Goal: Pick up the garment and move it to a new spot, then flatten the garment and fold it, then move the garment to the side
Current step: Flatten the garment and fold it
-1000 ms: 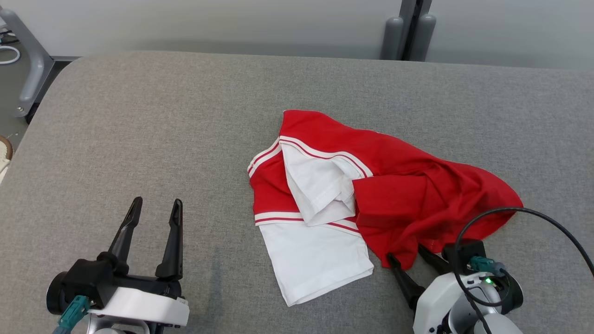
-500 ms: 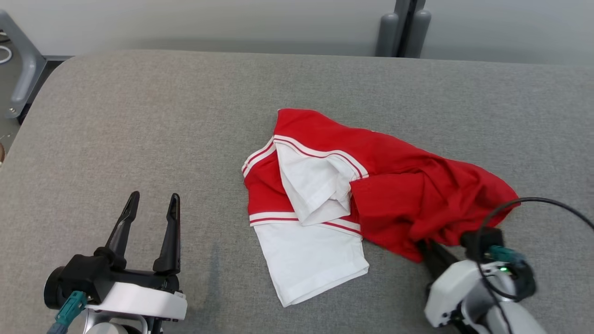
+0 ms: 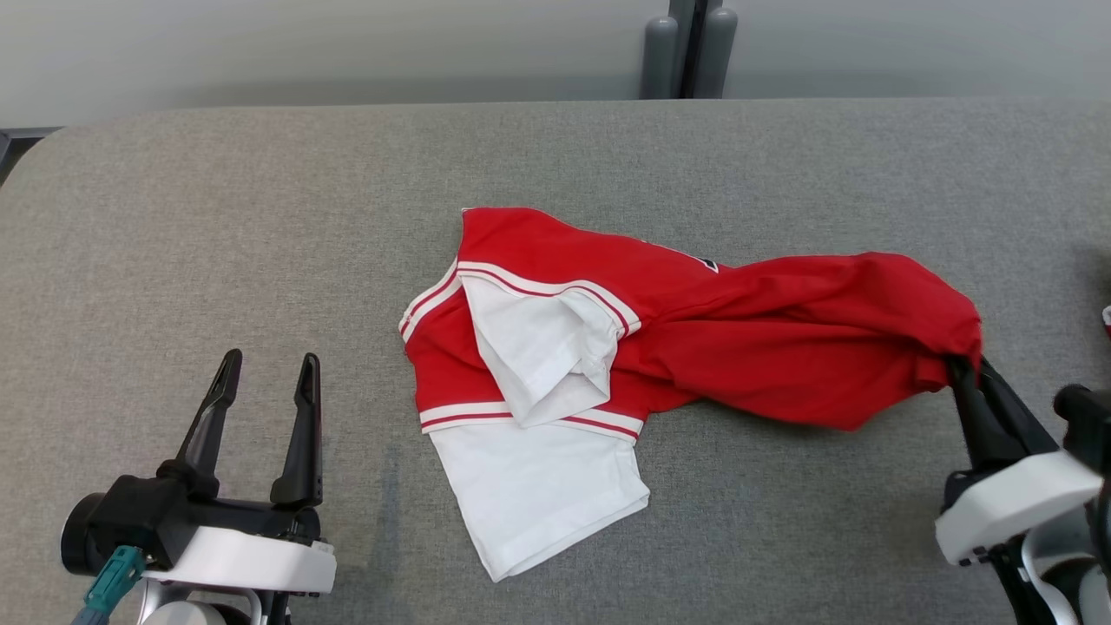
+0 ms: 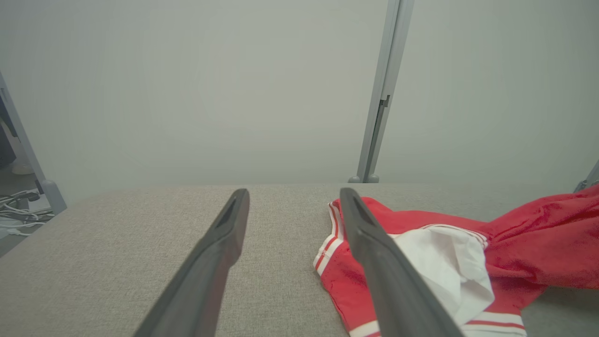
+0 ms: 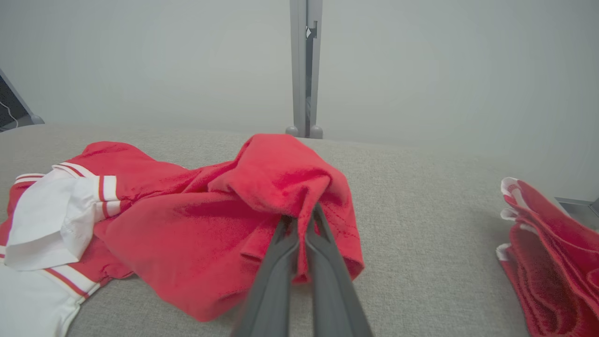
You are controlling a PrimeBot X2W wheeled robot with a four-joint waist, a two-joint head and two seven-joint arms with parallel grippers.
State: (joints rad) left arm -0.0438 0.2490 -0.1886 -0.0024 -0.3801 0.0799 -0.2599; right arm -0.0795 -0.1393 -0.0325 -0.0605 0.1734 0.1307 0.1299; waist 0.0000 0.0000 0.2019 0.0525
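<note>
In the head view, a red and white garment [image 3: 694, 338] is seen on the grey padded table [image 3: 260, 191], right of centre, with its white part lying flat toward the near edge. Its red right end is clamped between the closed fingers of the right gripper [image 3: 962, 369] and drawn out to the right. The left gripper [image 3: 270, 358] is held spread and empty at the near left, well apart from the cloth.

In the left wrist view, the garment's striped red edge is seen just beyond one finger, and loose cables [image 4: 18, 206] are shown on the floor past the table's corner.

In the right wrist view, the red fold is seen bunched over the pinched fingertips, and a pile of red cloth [image 5: 547, 243] is shown farther right on the table.
</note>
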